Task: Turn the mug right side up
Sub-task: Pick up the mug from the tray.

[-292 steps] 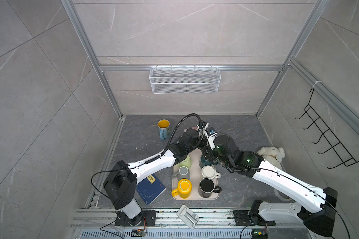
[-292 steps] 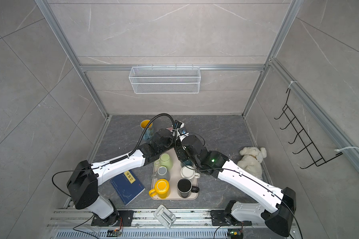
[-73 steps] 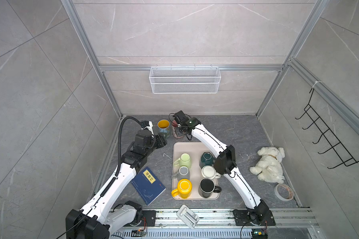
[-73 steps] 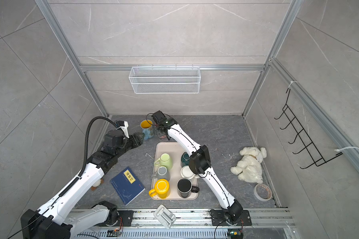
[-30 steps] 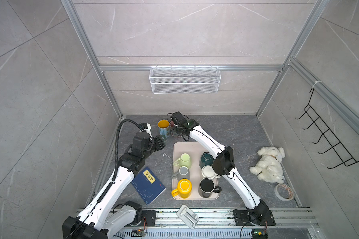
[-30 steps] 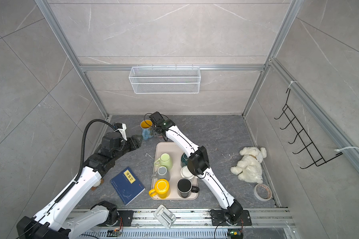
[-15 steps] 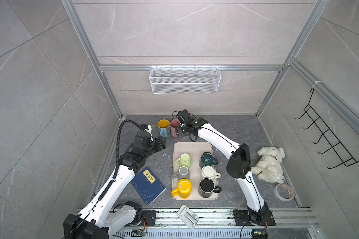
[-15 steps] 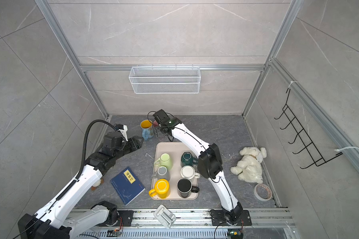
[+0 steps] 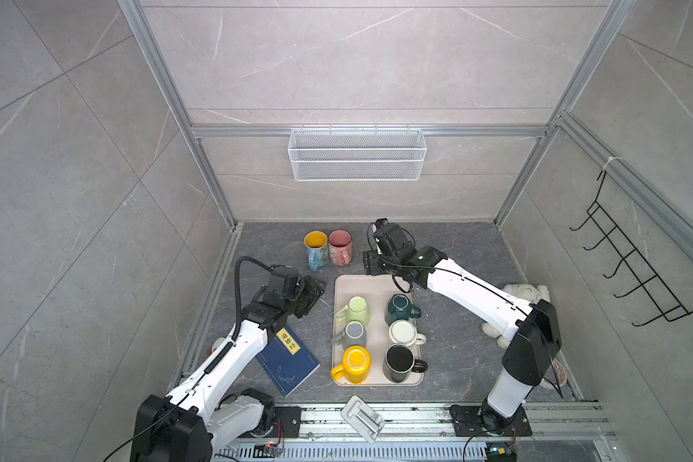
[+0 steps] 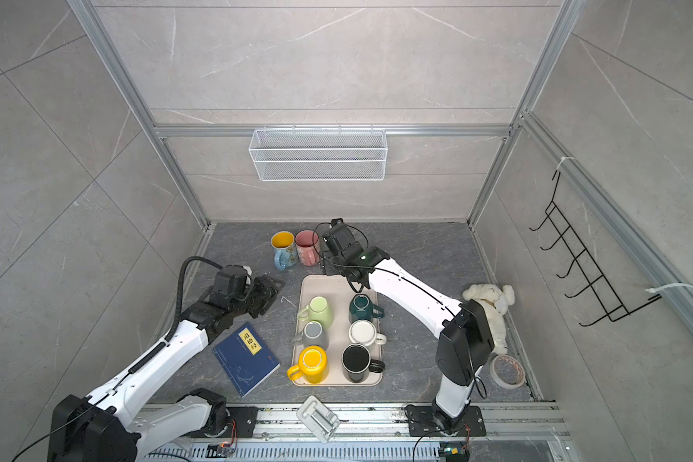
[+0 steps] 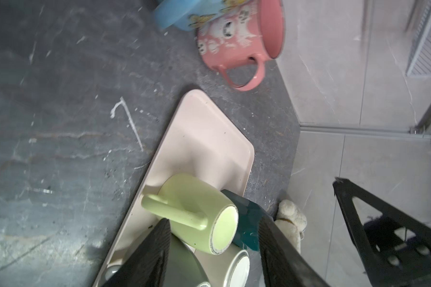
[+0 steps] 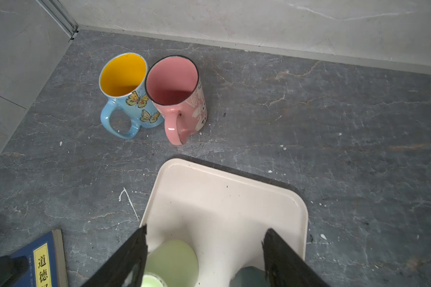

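Left gripper (image 11: 214, 222) jaws apart, empty, rolled sideways; right gripper (image 12: 204, 231) jaws wide, empty, tilted downward.

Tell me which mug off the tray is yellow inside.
The blue butterfly mug, standing upright; the pink mug beside it is pink inside.

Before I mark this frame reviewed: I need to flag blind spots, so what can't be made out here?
- Blue butterfly mug: cut off by the left wrist view's edge, blurred.
- Book: right wrist view's edge cuts off its cover.
- Tape roll: mostly behind the right arm base in a top view.
- Plush toy: partly behind that arm.
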Controlling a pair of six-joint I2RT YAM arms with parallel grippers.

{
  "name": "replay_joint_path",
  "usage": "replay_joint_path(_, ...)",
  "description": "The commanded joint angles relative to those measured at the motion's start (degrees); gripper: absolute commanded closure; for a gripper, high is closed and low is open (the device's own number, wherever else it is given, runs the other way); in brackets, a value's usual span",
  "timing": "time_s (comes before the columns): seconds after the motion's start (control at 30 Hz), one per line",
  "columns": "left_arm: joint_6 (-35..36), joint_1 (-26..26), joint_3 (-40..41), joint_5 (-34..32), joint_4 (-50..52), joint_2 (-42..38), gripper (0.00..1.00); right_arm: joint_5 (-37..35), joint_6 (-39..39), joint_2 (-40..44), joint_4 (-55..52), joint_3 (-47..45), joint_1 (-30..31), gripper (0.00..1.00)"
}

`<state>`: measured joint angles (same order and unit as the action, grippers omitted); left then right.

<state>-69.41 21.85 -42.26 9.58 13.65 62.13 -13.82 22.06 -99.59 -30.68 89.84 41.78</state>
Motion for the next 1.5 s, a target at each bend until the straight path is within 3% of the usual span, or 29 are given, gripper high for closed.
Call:
replay_joint_path(0.0,-12.7,0.8,1.2,-0.7,-3.7,-3.1,0.41,-2.0,2.6,3.1,1.7,-2.8,0.3,0.25)
replay_joint_path(0.13,-18.9,2.0,1.8,-2.8,-2.3,-2.8,0.42,-2.7,3.4,5.0,2.5,-5.9,0.2,0.25)
replay_joint_path(0.4,-32.1,4.5,1.3,0.8,-1.9,6.1,0.45,-3.0,4.1,7.7,2.5,-9.2,-1.0,0.25)
replay_joint_path(0.67,-41.0,5.5,5.0,-1.5,-10.1,9.7,0.46,-2.9,4.3,9.7,2.6,-11.4,-2.5,0.24)
replay_joint_path(1.47,-45.2,8.1,1.4,4.5,-18.7,21.6,0.47,-0.9,4.8,10.2,2.5,-12.4,-4.3,0.24)
